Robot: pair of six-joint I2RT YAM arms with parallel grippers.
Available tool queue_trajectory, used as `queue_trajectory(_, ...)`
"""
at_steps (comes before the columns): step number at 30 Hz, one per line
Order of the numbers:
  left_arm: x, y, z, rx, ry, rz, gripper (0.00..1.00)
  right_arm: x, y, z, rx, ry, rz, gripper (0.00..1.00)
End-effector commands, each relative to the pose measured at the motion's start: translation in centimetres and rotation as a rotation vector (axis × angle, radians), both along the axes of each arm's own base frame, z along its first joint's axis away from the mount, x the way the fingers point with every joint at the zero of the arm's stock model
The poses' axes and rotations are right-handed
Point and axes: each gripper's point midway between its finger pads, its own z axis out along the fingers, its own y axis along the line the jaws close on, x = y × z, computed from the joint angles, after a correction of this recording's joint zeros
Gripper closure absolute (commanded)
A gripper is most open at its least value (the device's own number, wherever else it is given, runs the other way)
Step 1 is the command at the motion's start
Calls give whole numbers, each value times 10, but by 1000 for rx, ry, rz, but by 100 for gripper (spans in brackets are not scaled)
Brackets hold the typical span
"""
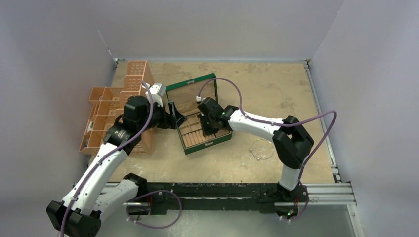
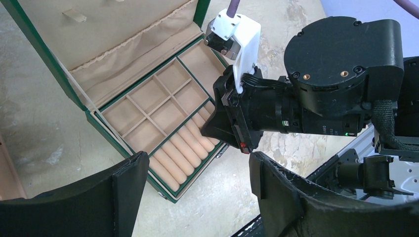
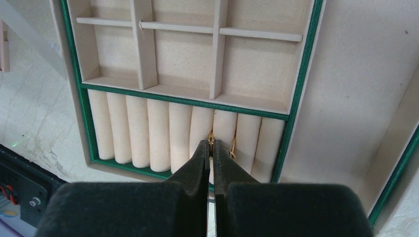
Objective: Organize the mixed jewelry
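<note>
The green box lies open mid-table, its tan ring rolls toward me. My right gripper is shut on a tiny gold ring that sits in a slot between two rolls. A second gold ring is tucked in the slot just to the right. My left gripper is open with nothing between its fingers, high by the box's left corner, facing the right arm's wrist. A thin silver wire hoop lies on the table right of the box. The chain is out of view.
Orange plastic baskets are stacked at the table's left, close behind the left arm. The box's upright lid stands at the far side. The square compartments show nothing inside. A metal rail runs along the near edge.
</note>
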Motion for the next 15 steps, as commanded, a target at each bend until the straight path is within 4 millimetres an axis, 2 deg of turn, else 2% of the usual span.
queue_trajectory(1, 5, -2, 10, -6, -57, -19, 26, 1, 1, -3, -51, -10, 10, 100)
queue_trajectory(9, 5, -2, 9, -4, -56, -22, 26, -5, 0, -19, -103, 4, -4, 100)
queue_trajectory(13, 5, -2, 9, -4, -56, -24, 26, 0, 1, -12, -96, -17, -23, 100)
queue_trajectory(15, 5, -2, 9, -4, -54, -24, 26, 3, 4, -3, -80, -30, -32, 95)
